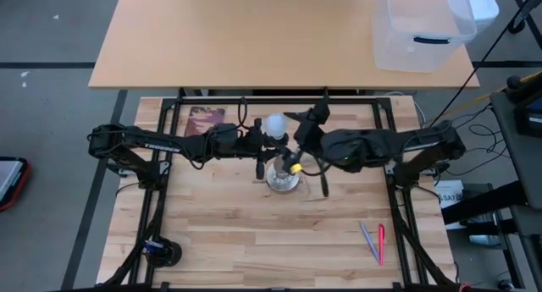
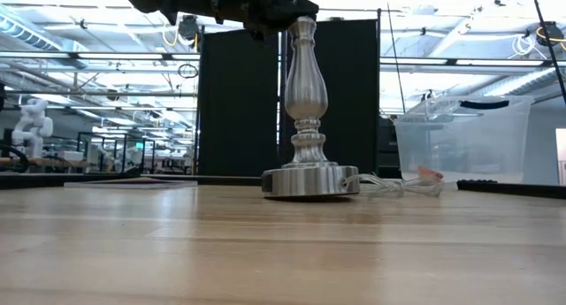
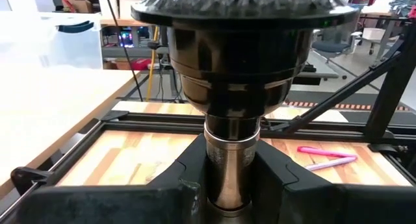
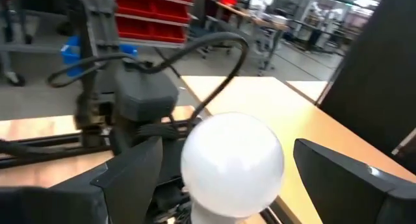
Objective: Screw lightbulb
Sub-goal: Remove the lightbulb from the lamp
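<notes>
Frosted glass lightbulb [image 1: 274,124] sits atop the lamp [image 1: 282,179] in the high view. Left gripper [image 1: 262,148] is nearly closed on the lamp's neck just below it; right gripper [image 1: 298,127] is beside the bulb.

Low view: lamp only, bulb hidden.

Right wrist: fingers [image 4: 130,169] wide apart, flanking the globe w/o touching.

Prob. light, slick, fragile; grip the globe's widest part gently.
</notes>
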Controlling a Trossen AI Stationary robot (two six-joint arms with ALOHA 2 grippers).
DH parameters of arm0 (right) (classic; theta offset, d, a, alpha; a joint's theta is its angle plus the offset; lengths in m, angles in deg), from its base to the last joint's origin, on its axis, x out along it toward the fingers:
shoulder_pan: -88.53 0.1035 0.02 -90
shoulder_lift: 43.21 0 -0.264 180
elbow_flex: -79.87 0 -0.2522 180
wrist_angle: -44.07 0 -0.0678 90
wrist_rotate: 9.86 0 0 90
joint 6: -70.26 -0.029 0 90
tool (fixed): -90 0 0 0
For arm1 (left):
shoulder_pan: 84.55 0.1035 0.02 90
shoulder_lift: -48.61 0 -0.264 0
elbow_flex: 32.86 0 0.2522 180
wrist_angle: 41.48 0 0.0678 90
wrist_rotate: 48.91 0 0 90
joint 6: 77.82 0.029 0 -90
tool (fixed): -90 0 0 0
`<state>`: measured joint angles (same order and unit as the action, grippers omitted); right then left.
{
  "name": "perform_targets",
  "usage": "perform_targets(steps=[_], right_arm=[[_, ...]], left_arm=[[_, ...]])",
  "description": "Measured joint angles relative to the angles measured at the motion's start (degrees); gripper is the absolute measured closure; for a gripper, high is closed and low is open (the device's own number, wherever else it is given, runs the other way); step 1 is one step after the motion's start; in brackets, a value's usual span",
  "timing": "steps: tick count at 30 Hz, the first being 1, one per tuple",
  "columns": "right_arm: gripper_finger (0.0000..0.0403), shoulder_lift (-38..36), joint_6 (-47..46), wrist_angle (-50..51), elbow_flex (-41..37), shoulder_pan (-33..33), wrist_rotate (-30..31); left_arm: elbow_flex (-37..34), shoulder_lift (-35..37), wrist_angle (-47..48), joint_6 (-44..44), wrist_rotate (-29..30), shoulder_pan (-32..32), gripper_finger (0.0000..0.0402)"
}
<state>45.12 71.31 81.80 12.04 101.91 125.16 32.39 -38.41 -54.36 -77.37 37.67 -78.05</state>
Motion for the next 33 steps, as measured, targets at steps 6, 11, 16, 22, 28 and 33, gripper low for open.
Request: perform_targets(steps=[6,11,16,22,28,33], right_arm=[[0.0062,2.84,-0.58,-1.75,0.0,-0.02,6.0],[0.0062,4.75,-0.43,-3.3,0.0,-0.31,7.67],[0.0064,5.42,-0.09,-4.05,-0.04,-1.08,7.19],[0.01,5.4,-0.25,-4.05,-0.04,-1.36,6.93],[0.0133,5.04,1.15,-3.88,-0.04,-2.31,0.63],[0.0111,3.92,2.89,-2.4,-0.04,-4.26,-7.93]], left_arm=[[0.0,0.0,-0.01,0.0,0.02,0.0,0.0329],[0.0,0.0,0.08,0.01,0.02,0.0,0.0329],[0.0,0.0,0.12,0.0,0.02,0.02,0.0329],[0.0,0.0,0.16,0.04,0.02,0.02,0.0329],[-0.1,0.04,0.58,0.33,-0.37,0.04,0.0329],[-0.11,0.13,0.62,0.43,-0.29,0.09,0.0329]])
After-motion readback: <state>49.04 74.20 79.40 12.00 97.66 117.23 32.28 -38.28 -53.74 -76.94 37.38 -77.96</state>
